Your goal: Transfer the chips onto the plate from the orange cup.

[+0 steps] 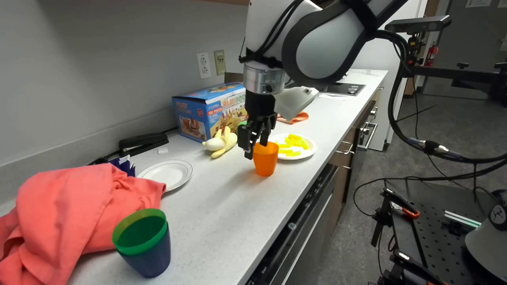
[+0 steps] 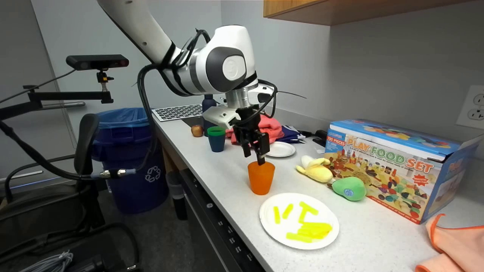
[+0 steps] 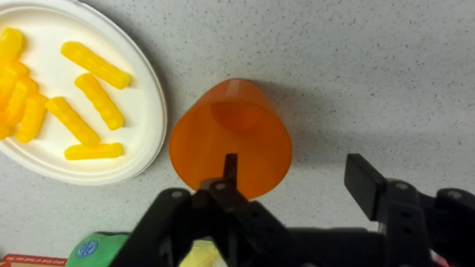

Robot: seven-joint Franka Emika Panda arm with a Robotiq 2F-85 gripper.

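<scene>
The orange cup (image 1: 265, 161) stands upright on the counter beside the plate; it also shows in an exterior view (image 2: 261, 179) and the wrist view (image 3: 207, 148). No chips show inside it. The round white plate (image 2: 325, 211) holds several yellow chips (image 2: 312, 230); in the wrist view the plate (image 3: 150, 122) is left of the cup, with chips (image 3: 98, 102) on it. My gripper (image 3: 293, 163) is open and empty, pointing down at the cup's rim. In the wrist view one finger overlaps the cup's mouth, the other is outside it. Whether the finger dips inside I cannot tell.
A green-and-blue cup (image 1: 142, 241), coral cloth (image 1: 79, 209) and plain plate (image 1: 170, 174) lie to one side. A toy banana (image 2: 315, 170), green toy (image 2: 349, 188) and play food box (image 2: 389, 170) stand toward the wall. The counter's edge runs along the dishwasher (image 1: 301, 221).
</scene>
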